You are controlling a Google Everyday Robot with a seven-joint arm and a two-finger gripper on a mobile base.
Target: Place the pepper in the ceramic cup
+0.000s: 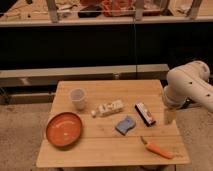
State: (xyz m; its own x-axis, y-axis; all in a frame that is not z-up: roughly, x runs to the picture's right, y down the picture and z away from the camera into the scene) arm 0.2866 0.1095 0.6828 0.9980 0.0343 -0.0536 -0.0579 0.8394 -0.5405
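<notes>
The orange pepper (157,149) lies on the wooden table (105,145) near the front right corner, its green stem end pointing left. The pale ceramic cup (78,98) stands upright at the table's back left. My gripper (169,117) hangs from the white arm (190,85) at the table's right edge, above and behind the pepper, far from the cup. Nothing shows in it.
A round orange-red plate (64,129) lies at the front left. A white bottle (107,108) lies on its side mid-table. A blue sponge (125,125) and a dark packet with a red end (145,113) lie to its right. Dark shelving stands behind the table.
</notes>
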